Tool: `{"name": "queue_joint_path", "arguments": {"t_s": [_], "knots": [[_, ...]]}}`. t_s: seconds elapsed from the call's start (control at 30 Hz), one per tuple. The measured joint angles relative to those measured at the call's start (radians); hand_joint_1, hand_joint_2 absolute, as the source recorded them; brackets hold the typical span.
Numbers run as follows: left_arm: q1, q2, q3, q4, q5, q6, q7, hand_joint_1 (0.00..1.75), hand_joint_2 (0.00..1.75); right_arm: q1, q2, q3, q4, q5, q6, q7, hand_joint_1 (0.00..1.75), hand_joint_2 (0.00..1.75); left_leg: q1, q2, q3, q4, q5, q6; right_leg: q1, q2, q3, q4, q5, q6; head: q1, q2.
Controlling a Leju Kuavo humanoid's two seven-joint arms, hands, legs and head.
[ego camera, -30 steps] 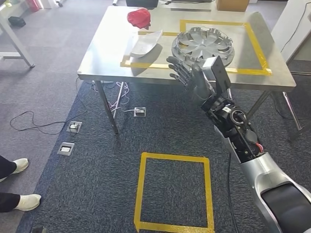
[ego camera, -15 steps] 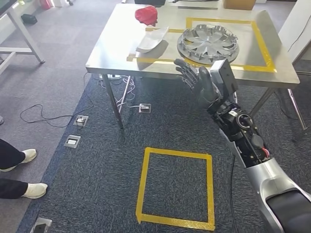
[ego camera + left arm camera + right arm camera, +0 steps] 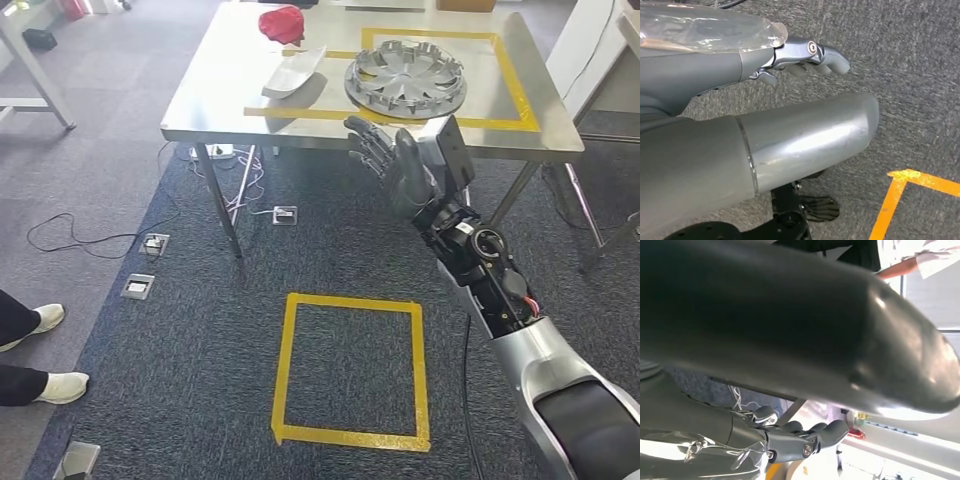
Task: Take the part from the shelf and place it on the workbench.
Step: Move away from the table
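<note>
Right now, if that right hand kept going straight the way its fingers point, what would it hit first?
Probably the front edge of the metal table: the right hand points up-left just below it. Depth is unclear; it might pass underneath.

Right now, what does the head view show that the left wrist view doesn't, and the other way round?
Head view: the workbench carrying the hubcap, a pale curved part and a red cloth, with the right hand empty, fingers apart, just short of the bench edge. Left wrist view: the left hand, empty, hanging over the floor. Both: dark carpet and yellow tape.
</note>
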Motion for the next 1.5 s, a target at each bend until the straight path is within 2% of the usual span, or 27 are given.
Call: {"name": "queue_joint_path", "arguments": {"t_s": [0.07, 0.1, 0.17, 0.2, 0.23, 0.27, 0.3, 0.37, 0.43, 0.53, 0.6, 0.67, 0.7, 0.73, 0.77, 0.8, 0.87, 0.93, 1.0, 1.07, 1.17, 1.2, 1.23, 1.27, 1.33, 1.4, 1.5], "knots": [[-0.001, -0.001, 0.0, 0.0, -0.002, 0.0, -0.002, 0.0, 0.0, 0.01, 0.0, -0.006, -0.008, -0.002, -0.003, 0.005, 0.0, 0.0, 0.004, 0.003, -0.007, -0.006, 0.012, 0.015, -0.001, 0.001, -0.014, 0.027, -0.027, 0.009, 0.003, 0.0], [-0.001, -0.001, 0.0, 0.0, -0.003, 0.0, -0.002, 0.0, 0.0, 0.013, -0.001, -0.01, -0.01, -0.003, -0.004, 0.007, 0.0, 0.0, 0.006, 0.005, -0.013, -0.009, 0.019, 0.022, -0.002, 0.002, -0.03, 0.07, -0.063, 0.013, 0.006, 0.0], [-0.001, -0.001, 0.0, 0.0, -0.003, 0.0, -0.002, 0.0, 0.0, 0.018, -0.001, -0.016, -0.011, -0.007, -0.005, 0.01, 0.0, 0.0, 0.004, 0.007, -0.027, -0.008, 0.031, 0.029, -0.004, 0.002, -0.071, 0.205, -0.154, 0.018, 0.016, 0.0], [-0.001, -0.002, 0.0, 0.0, -0.004, 0.0, -0.002, 0.0, 0.0, 0.022, -0.001, -0.018, -0.012, -0.009, -0.006, 0.013, 0.0, 0.0, 0.003, 0.008, -0.035, -0.007, 0.036, 0.03, -0.005, 0.002, -0.085, 0.264, -0.182, 0.02, 0.019, 0.0], [-0.001, -0.003, 0.0, 0.0, -0.005, 0.0, -0.002, 0.0, 0.0, 0.028, -0.001, -0.02, -0.015, -0.012, -0.007, 0.015, 0.0, 0.0, 0.003, 0.008, -0.042, -0.006, 0.042, 0.029, -0.005, 0.002, -0.082, 0.292, -0.188, 0.021, 0.022, 0.0], [-0.001, -0.004, 0.0, 0.0, -0.006, 0.0, -0.002, 0.0, 0.0, 0.033, -0.001, -0.021, -0.019, -0.016, -0.006, 0.018, 0.0, 0.0, 0.002, 0.008, -0.05, -0.004, 0.047, 0.028, -0.005, 0.002, -0.061, 0.28, -0.172, 0.022, 0.025, 0.0], [-0.001, -0.004, 0.0, 0.0, -0.008, 0.0, -0.002, 0.0, 0.0, 0.037, -0.001, -0.023, -0.024, -0.021, -0.004, 0.02, 0.0, 0.0, 0.003, 0.008, -0.057, -0.001, 0.051, 0.026, -0.005, 0.002, -0.023, 0.229, -0.144, 0.021, 0.029, 0.0], [-0.002, -0.005, 0.0, 0.0, -0.009, 0.0, -0.002, 0.0, 0.0, 0.04, -0.001, -0.029, -0.035, -0.031, 0.002, 0.021, 0.0, 0.0, 0.002, 0.008, -0.069, 0.006, 0.057, 0.019, -0.003, 0.003, 0.066, 0.086, -0.107, 0.016, 0.037, 0.0], [-0.004, -0.006, 0.0, 0.0, -0.01, 0.0, -0.002, 0.0, 0.0, 0.043, -0.001, -0.036, -0.046, -0.037, 0.003, 0.021, 0.0, 0.0, 0.0, 0.008, -0.078, 0.01, 0.067, 0.008, 0.001, 0.005, 0.107, 0.008, -0.103, 0.009, 0.04, 0.0], [-0.004, -0.004, 0.0, 0.0, -0.012, 0.0, -0.001, 0.0, 0.0, 0.051, -0.001, -0.04, -0.056, -0.042, 0.0, 0.022, 0.0, 0.0, 0.0, 0.007, -0.09, 0.018, 0.069, -0.01, 0.0, 0.004, 0.1, -0.004, -0.091, -0.01, 0.037, 0.0], [-0.005, -0.003, 0.0, 0.0, -0.012, 0.0, -0.001, 0.0, 0.0, 0.054, -0.001, -0.041, -0.062, -0.044, -0.004, 0.023, 0.0, 0.0, 0.002, 0.006, -0.121, 0.087, 0.011, -0.02, -0.005, 0.002, 0.086, -0.009, -0.075, -0.028, 0.025, 0.0], [-0.005, -0.004, 0.0, 0.0, -0.013, 0.0, -0.001, 0.0, 0.0, 0.058, -0.001, -0.044, -0.067, -0.033, -0.019, 0.025, 0.0, 0.0, 0.004, 0.006, -0.172, 0.225, -0.074, -0.029, -0.003, 0.001, 0.067, -0.008, -0.061, -0.036, 0.01, 0.0], [-0.004, -0.005, 0.0, 0.0, -0.014, 0.0, -0.001, 0.0, 0.0, 0.064, -0.001, -0.045, -0.068, -0.023, -0.028, 0.026, 0.0, 0.0, 0.005, 0.006, -0.191, 0.284, -0.099, -0.031, -0.002, 0.0, 0.057, -0.007, -0.055, -0.037, 0.005, 0.0], [-0.003, -0.006, 0.0, 0.0, -0.014, 0.0, -0.002, 0.0, 0.0, 0.07, -0.001, -0.046, -0.068, -0.015, -0.036, 0.026, 0.0, 0.0, 0.005, 0.006, -0.193, 0.312, -0.102, -0.033, -0.001, 0.001, 0.048, -0.007, -0.049, -0.037, 0.002, 0.0], [-0.003, -0.006, 0.0, 0.0, -0.015, 0.0, -0.004, 0.0, 0.0, 0.077, -0.001, -0.047, -0.07, -0.013, -0.039, 0.026, 0.0, 0.0, 0.005, 0.006, -0.175, 0.299, -0.085, -0.033, -0.001, 0.001, 0.04, -0.006, -0.043, -0.036, 0.0, 0.0], [-0.003, -0.007, 0.0, 0.0, -0.015, 0.0, -0.007, 0.0, 0.0, 0.083, -0.001, -0.047, -0.073, -0.018, -0.035, 0.027, 0.0, 0.0, 0.005, 0.006, -0.136, 0.245, -0.056, -0.03, -0.001, 0.001, 0.034, -0.006, -0.039, -0.034, -0.001, 0.0], [-0.003, -0.006, 0.0, 0.0, -0.015, 0.001, -0.017, 0.0, 0.0, 0.091, -0.001, -0.049, -0.081, -0.038, -0.02, 0.028, 0.0, 0.0, 0.003, 0.006, -0.038, 0.094, -0.013, -0.022, 0.001, 0.002, 0.024, -0.003, -0.031, -0.029, -0.004, 0.0], [-0.002, -0.004, 0.0, 0.0, -0.012, 0.004, -0.028, 0.0, 0.0, 0.094, -0.001, -0.05, -0.09, -0.05, -0.008, 0.028, 0.0, 0.0, -0.001, 0.005, 0.011, 0.006, -0.008, -0.013, 0.003, 0.002, 0.018, -0.001, -0.023, -0.019, -0.004, 0.0], [0.002, -0.004, 0.0, 0.0, -0.009, 0.006, -0.035, 0.0, 0.0, 0.097, -0.001, -0.051, -0.094, -0.053, -0.002, 0.028, 0.0, 0.0, -0.001, 0.005, 0.011, -0.008, -0.006, -0.001, 0.004, 0.001, 0.014, 0.001, -0.017, -0.008, -0.001, 0.0], [0.007, -0.004, 0.0, 0.0, -0.006, 0.006, -0.04, 0.0, 0.0, 0.099, -0.001, -0.052, -0.097, -0.053, 0.001, 0.028, 0.0, 0.0, 0.003, 0.006, 0.006, -0.013, 0.004, 0.014, 0.002, 0.002, -0.003, 0.037, -0.046, 0.002, 0.003, 0.0], [0.013, -0.004, 0.0, 0.0, -0.003, 0.006, -0.043, 0.0, 0.0, 0.104, -0.001, -0.052, -0.099, -0.053, 0.006, 0.028, 0.0, 0.0, 0.003, 0.006, -0.008, -0.014, 0.017, 0.029, -0.001, 0.003, -0.078, 0.23, -0.158, 0.013, 0.015, 0.0], [0.015, -0.004, 0.0, 0.0, -0.002, 0.006, -0.043, 0.0, 0.0, 0.107, -0.001, -0.052, -0.099, -0.053, 0.006, 0.028, 0.0, 0.0, 0.002, 0.004, -0.012, -0.014, 0.02, 0.029, -0.003, 0.002, -0.097, 0.287, -0.181, 0.016, 0.018, 0.0], [0.017, -0.004, 0.0, 0.0, -0.002, 0.006, -0.043, 0.0, 0.0, 0.11, -0.001, -0.052, -0.099, -0.053, 0.007, 0.028, 0.0, 0.0, 0.002, 0.002, -0.016, -0.013, 0.022, 0.029, -0.004, 0.002, -0.099, 0.31, -0.185, 0.017, 0.021, 0.0], [0.018, -0.005, 0.0, 0.0, -0.002, 0.006, -0.043, 0.0, 0.0, 0.111, -0.001, -0.052, -0.1, -0.053, 0.007, 0.028, 0.0, 0.0, 0.002, 0.0, -0.018, -0.011, 0.024, 0.028, -0.005, 0.002, -0.081, 0.29, -0.168, 0.018, 0.024, 0.0], [0.02, -0.006, 0.0, 0.0, -0.002, 0.005, -0.043, 0.0, 0.0, 0.11, -0.001, -0.052, -0.101, -0.053, 0.007, 0.028, 0.0, 0.0, 0.001, -0.005, -0.019, -0.008, 0.025, 0.024, -0.005, 0.008, -0.001, 0.151, -0.104, 0.013, 0.032, 0.0], [0.019, -0.006, 0.0, 0.0, -0.002, 0.005, -0.044, 0.0, 0.0, 0.107, -0.001, -0.052, -0.102, -0.053, 0.008, 0.028, 0.0, 0.0, -0.002, -0.01, -0.027, -0.002, 0.027, 0.016, -0.003, 0.016, 0.057, 0.033, -0.069, 0.006, 0.036, 0.0], [0.021, -0.006, 0.0, 0.0, -0.001, 0.005, -0.045, 0.0, 0.0, 0.106, -0.001, -0.052, -0.103, -0.053, 0.012, 0.025, 0.0, 0.0, -0.004, -0.015, -0.041, 0.001, 0.035, -0.001, -0.003, 0.013, 0.061, 0.005, -0.067, -0.008, 0.034, 0.0]]}}
